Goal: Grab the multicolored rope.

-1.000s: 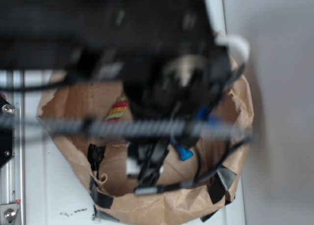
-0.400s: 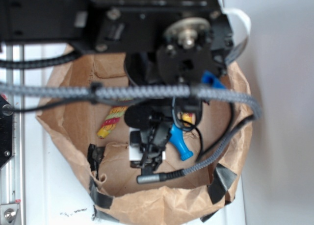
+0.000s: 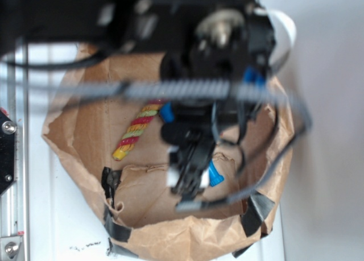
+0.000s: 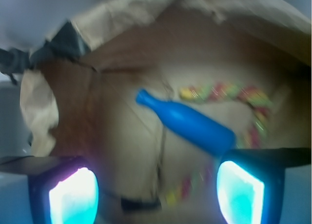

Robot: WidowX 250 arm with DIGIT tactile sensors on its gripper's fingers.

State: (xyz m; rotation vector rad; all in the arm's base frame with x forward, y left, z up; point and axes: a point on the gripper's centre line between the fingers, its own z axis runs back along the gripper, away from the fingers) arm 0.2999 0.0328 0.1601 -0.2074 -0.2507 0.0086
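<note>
One multicolored rope (image 3: 135, 132) is the target, a twisted cord of red, yellow and pale green strands with a yellow tip. In the exterior view its visible part slants across the centre left of the frame on the floor of the brown paper bag (image 3: 85, 130), its upper end hidden behind the arm. In the wrist view the rope (image 4: 229, 93) curves from the upper centre down the right side, blurred, passing behind the blue pin (image 4: 187, 122).

The step in hand looks like the approach: the gripper (image 4: 156, 190) hovers above the bag floor with its jaws spread wide and nothing between them. The next move likely calls for shifting toward the rope's free stretch, clear of the pin, then descending and closing across the cord.
</note>
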